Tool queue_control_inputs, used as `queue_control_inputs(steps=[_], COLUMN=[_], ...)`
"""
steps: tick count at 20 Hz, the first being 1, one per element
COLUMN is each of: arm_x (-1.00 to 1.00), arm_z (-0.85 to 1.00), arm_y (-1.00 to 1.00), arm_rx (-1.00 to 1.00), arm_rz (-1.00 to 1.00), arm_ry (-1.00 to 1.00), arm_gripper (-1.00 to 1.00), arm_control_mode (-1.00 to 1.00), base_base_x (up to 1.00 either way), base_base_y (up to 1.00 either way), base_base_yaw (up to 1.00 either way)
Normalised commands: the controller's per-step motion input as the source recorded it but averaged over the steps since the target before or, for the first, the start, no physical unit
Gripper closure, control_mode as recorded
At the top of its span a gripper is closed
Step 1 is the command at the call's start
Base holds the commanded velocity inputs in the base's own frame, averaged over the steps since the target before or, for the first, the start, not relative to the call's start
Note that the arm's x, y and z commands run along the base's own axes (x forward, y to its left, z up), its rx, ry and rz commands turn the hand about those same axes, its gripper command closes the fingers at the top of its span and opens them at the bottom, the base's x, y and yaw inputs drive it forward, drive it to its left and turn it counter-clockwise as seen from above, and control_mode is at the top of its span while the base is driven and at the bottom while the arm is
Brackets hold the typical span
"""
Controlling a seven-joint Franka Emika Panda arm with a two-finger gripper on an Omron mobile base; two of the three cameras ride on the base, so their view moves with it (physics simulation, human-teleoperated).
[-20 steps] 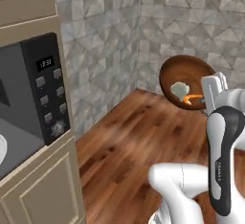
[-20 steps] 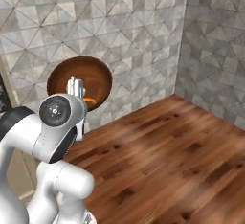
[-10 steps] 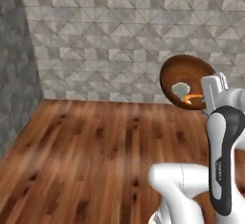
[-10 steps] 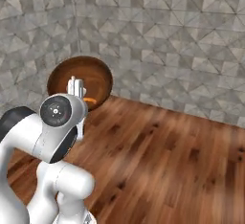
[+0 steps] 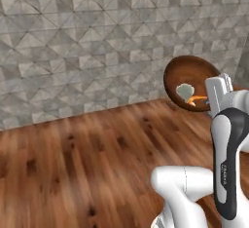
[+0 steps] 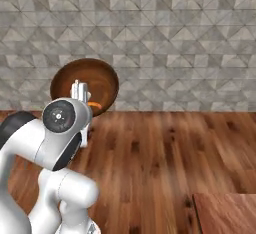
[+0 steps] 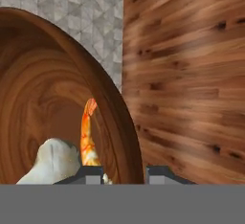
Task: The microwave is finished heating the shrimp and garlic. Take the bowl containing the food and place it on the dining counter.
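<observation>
Above the wooden floor [image 5: 87, 154]: I am seeing the bowl [image 5: 187, 78] hanging in the air in front of the grey tiled wall [image 5: 97, 42], well clear of the boards below it.
Bowl facing: it is tipping hard, its open mouth turning sideways toward the base cameras rather than up; in the right base view the bowl [image 6: 92, 78] is showing me its whole round inside.
Bowl axis: being round, it has no long side; its rim is standing nearly on edge, which the hand view confirms, where the bowl [image 7: 52, 98] is rising as a steep curved wall.
Garlic: the pale garlic [image 5: 184, 91] is sitting low inside the bowl, touching the shrimp; in the hand view the garlic [image 7: 50, 163] is lying at the bottom.
Shrimp: the orange shrimp [image 5: 197, 99] is lying just beside the garlic, toward the gripper; in the hand view the shrimp [image 7: 87, 134] is running lengthwise up the bowl's inner wall.
Gripper: the gripper [image 7: 123, 175] is pinching the bowl's rim, one finger inside and one outside, so I am reading it as clamped on the bowl.
Dining counter: a reddish-brown corner of the dining counter [image 6: 227, 213] is showing at the lower right of the right base view, well apart from the bowl.
</observation>
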Motion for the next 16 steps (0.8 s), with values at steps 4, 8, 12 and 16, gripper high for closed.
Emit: queue_control_inputs(steps=[4, 8, 12, 16], arm_x=[0.0, 0.0, 0.0, 0.0], arm_z=[0.0, 0.0, 0.0, 0.0], arm_y=[0.0, 0.0, 0.0, 0.0], arm_rx=[0.0, 0.0, 0.0, 0.0], arm_rz=[0.0, 0.0, 0.0, 0.0], arm_ry=[0.0, 0.0, 0.0, 0.0], arm_gripper=[1.0, 1.0, 1.0, 1.0], arm_control_mode=[1.0, 1.0, 1.0, 1.0], base_base_x=[0.49, 0.54, 0.45, 0.02], base_base_y=[-0.23, -0.1, 0.0, 0.0], base_base_yaw=[-0.69, -0.7, -0.76, -0.92])
